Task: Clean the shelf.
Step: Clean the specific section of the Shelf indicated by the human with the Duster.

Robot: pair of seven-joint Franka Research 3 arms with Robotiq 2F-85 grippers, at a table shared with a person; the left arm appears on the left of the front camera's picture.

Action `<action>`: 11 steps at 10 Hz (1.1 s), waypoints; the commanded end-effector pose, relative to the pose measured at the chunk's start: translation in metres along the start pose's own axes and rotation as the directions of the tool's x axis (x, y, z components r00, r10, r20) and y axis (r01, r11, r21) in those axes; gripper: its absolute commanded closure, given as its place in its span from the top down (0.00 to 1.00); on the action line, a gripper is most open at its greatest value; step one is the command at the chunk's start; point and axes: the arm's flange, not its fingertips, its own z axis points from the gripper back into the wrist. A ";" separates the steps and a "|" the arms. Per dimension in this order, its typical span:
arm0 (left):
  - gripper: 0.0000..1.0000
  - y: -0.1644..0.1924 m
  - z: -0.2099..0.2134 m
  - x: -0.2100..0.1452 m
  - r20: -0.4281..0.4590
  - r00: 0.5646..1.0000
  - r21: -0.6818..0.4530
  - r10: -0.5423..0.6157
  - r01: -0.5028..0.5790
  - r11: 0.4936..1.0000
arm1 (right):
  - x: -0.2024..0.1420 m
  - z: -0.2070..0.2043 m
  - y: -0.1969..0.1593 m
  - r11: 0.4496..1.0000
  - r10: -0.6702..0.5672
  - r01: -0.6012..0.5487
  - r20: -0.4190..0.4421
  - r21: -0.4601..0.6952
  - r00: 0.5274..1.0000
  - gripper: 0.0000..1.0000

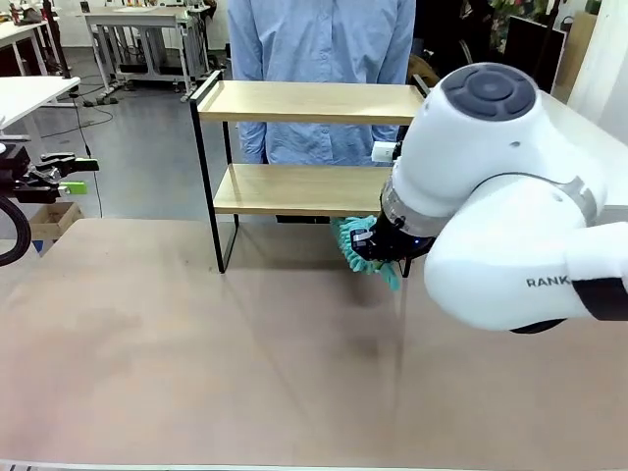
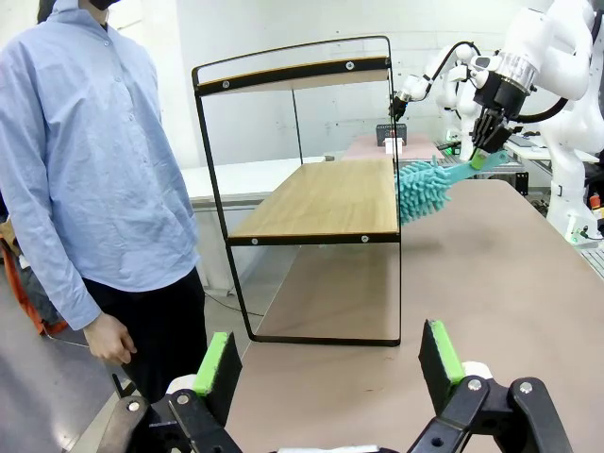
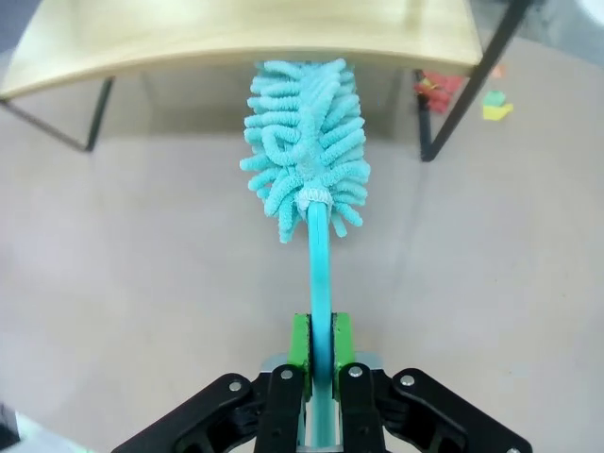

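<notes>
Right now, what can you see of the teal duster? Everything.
The duster is teal: a fluffy head of chenille-like noodles, a pale band at the neck, and a slim, plastic-looking handle. The right gripper is shut on the handle. The duster points straight away from the gripper, with the head's tip at the near edge of the lower board of the shelf, toward its right end, seemingly touching it. It is held off the table.

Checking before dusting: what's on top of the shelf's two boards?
Both shelf boards look bare; the teal duster is at the lower board's edge. The right arm hides the top board's right end.
</notes>
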 end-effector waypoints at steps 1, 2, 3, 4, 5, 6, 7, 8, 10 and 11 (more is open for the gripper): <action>1.00 -0.001 -0.001 0.003 0.000 1.000 -0.001 -0.010 0.010 1.000 | -0.002 0.022 -0.020 0.985 0.146 -0.137 -0.077 0.101 0.986 0.12; 1.00 -0.001 -0.001 0.003 0.000 1.000 -0.001 -0.010 0.010 1.000 | -0.006 0.028 -0.025 0.964 0.234 -0.218 -0.098 0.151 0.967 0.12; 1.00 -0.001 -0.001 0.003 0.000 1.000 -0.001 -0.010 0.010 1.000 | -0.009 0.038 -0.033 0.931 0.321 -0.287 -0.129 0.225 0.938 0.12; 1.00 -0.001 -0.001 0.003 0.000 1.000 -0.001 -0.010 0.010 1.000 | -0.012 0.048 -0.042 0.906 0.375 -0.327 -0.147 0.269 0.915 0.12; 1.00 -0.001 -0.001 0.003 0.000 1.000 -0.001 -0.010 0.010 1.000 | -0.014 0.063 -0.055 0.867 0.424 -0.332 -0.201 0.371 0.883 0.12; 1.00 -0.001 -0.001 0.003 0.000 1.000 -0.001 -0.010 0.010 1.000 | -0.017 0.080 -0.068 0.849 0.440 -0.320 -0.228 0.422 0.868 0.12; 1.00 -0.001 -0.001 0.003 0.000 1.000 -0.001 -0.010 0.010 1.000 | -0.025 0.102 -0.078 0.836 0.444 -0.310 -0.228 0.452 0.866 0.12; 1.00 -0.001 -0.001 0.003 0.000 1.000 -0.001 -0.010 0.010 1.000 | -0.037 0.124 -0.083 0.827 0.456 -0.323 -0.212 0.459 0.865 0.12; 1.00 -0.001 -0.001 0.003 0.000 1.000 -0.001 -0.010 0.010 1.000 | -0.057 0.160 -0.103 0.833 0.450 -0.335 -0.185 0.441 0.874 0.12; 1.00 -0.001 -0.001 0.003 0.000 1.000 -0.001 -0.010 0.010 1.000 | -0.063 0.168 -0.112 0.831 0.451 -0.340 -0.175 0.441 0.875 0.12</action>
